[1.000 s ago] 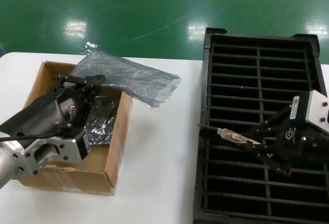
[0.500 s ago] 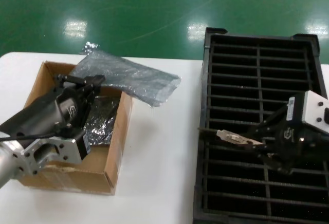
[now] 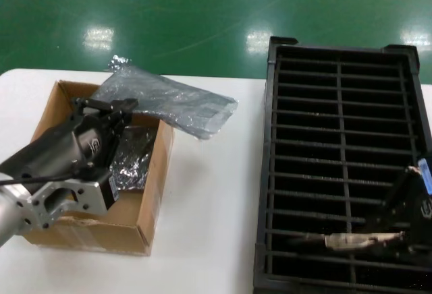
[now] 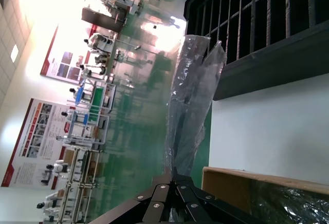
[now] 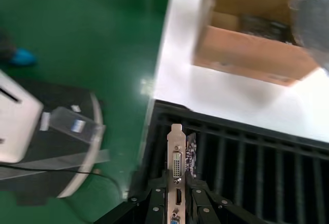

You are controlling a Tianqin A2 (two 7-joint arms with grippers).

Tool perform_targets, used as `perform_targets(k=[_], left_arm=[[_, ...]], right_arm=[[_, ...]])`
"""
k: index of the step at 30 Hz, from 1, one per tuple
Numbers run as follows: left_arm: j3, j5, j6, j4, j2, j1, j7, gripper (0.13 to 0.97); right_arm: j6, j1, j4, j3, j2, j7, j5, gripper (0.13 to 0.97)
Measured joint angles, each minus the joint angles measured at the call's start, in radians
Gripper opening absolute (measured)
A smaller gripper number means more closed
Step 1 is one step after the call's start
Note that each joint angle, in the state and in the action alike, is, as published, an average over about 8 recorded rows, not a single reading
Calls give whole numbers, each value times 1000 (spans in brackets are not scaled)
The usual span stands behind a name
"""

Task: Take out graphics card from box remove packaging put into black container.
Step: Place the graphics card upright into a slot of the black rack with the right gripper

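Slotting is under way: the right gripper (image 5: pixel 175 206), jaws clamped on the graphics card (image 5: pixel 176 170), holds it low over the black container's (image 3: pixel 270 139) near rows; next, align with one slot and release. The left gripper (image 3: pixel 101 108), whose jaws I cannot judge, hangs over the box (image 3: pixel 152 203).

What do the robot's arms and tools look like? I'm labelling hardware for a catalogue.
The left arm has a silver machined wrist bracket, a dark grey body with a small logo and a thin black cable; its left tool is black, with screwed finger links. The right tool is black too, with a blue tag.
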Motion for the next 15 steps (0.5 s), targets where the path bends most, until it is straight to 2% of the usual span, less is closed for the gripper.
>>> perform_targets(k=[6,15], left_arm=[[0,0,0,0,0,0,0,139],[0,0,0,0,0,0,0,139]], right_arm=[[-7,56,-19,-79,12,-19,79,185],[-8,34,-82,-69,-48,15,32,185]])
